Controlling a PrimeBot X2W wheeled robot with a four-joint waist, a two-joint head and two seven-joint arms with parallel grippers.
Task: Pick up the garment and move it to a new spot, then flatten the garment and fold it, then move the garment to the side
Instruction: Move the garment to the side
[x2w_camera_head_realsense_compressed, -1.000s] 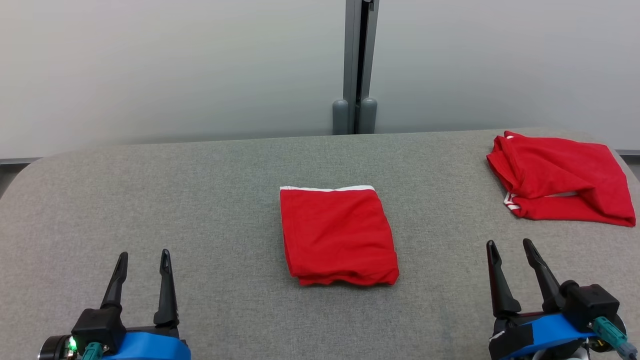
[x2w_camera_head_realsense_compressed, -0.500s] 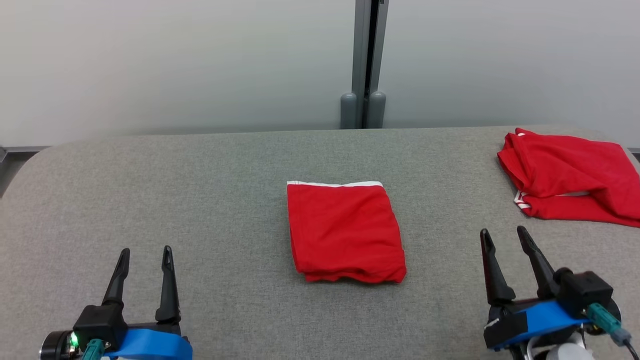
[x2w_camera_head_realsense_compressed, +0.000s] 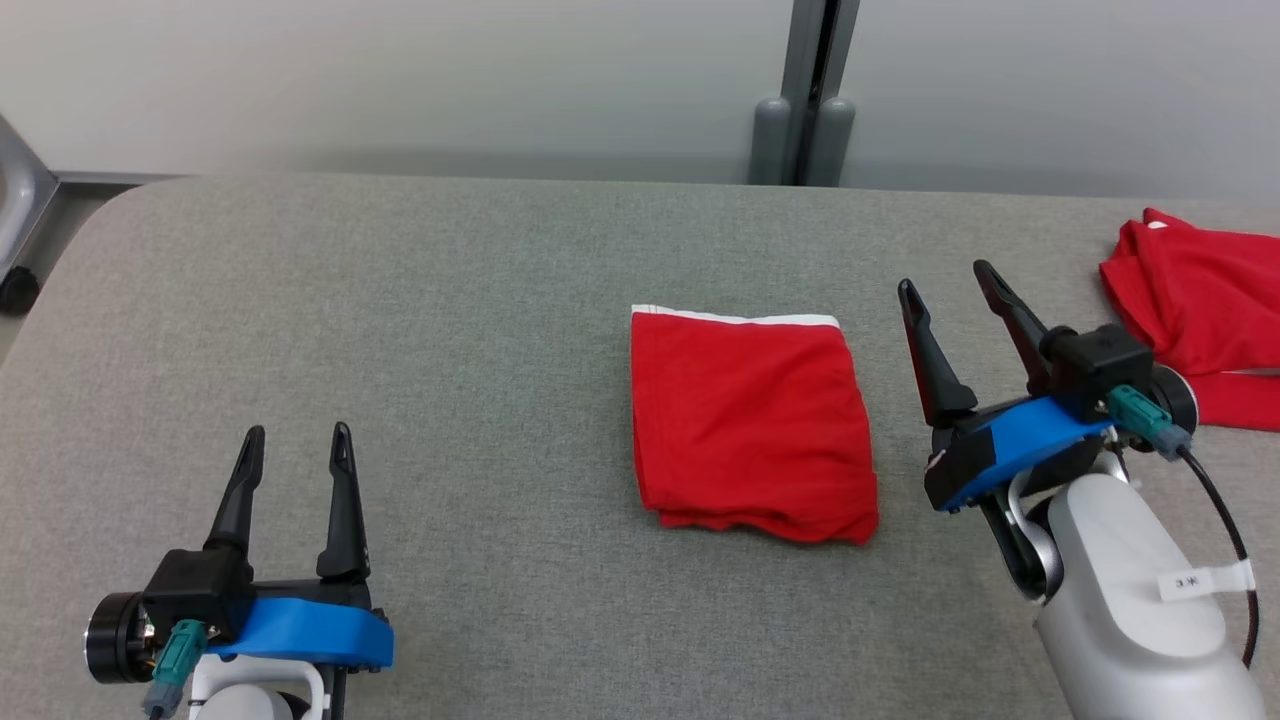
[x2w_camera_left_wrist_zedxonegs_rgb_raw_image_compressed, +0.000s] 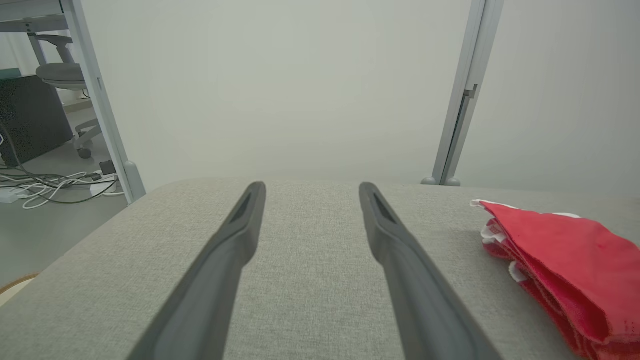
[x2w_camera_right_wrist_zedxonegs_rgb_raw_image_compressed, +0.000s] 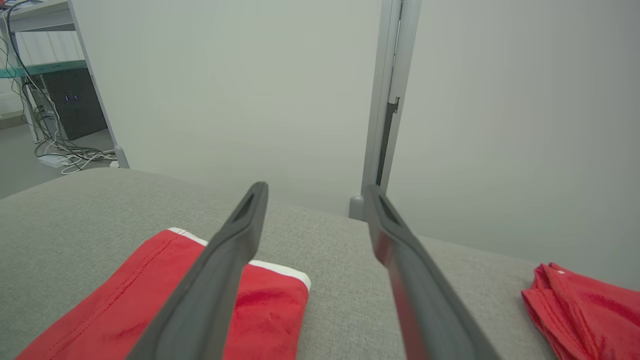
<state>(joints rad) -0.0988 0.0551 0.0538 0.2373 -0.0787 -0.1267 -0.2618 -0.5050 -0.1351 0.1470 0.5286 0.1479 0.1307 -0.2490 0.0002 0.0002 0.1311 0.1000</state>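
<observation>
The head camera has swung, but the folded red garment (x2w_camera_head_realsense_compressed: 750, 420) lies unmoved mid-table (x2w_camera_head_realsense_compressed: 450, 300), with a crumpled second red garment (x2w_camera_head_realsense_compressed: 1200, 300) well to its right. The right gripper (x2w_camera_head_realsense_compressed: 945, 276), spread and empty, has come up just right of the folded garment, probably to move it aside. The left gripper (x2w_camera_head_realsense_compressed: 298, 430), equally spread and empty, waits well to its left. The writing on the white forearm tag (x2w_camera_head_realsense_compressed: 1195, 580) is unreadable.

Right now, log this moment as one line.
folded garment flat, unheld | left hand open, empty | right hand open, empty, right of it | second red garment far right
</observation>
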